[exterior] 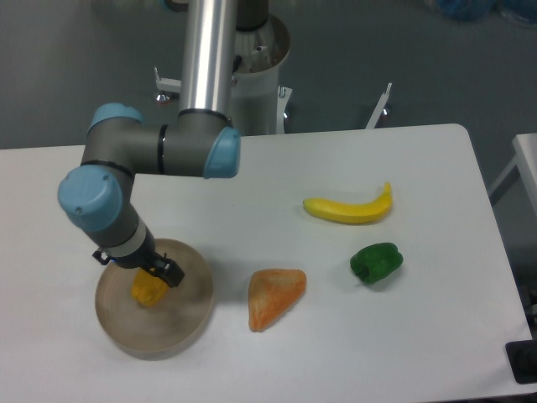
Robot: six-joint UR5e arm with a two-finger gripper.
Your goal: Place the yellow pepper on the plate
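Observation:
The yellow pepper [146,289] rests on the round beige plate [186,314] at the table's front left, left of the plate's middle. My gripper [157,274] hangs right over the pepper, mostly hidden under the grey wrist. One dark finger [169,272] shows just right of the pepper's top, slightly off it. The jaws look open around the pepper.
An orange-peach wedge [274,296] lies just right of the plate. Farther right are a green pepper [376,262] and a yellow banana [349,208]. The arm's base column [208,59] stands at the table's back edge.

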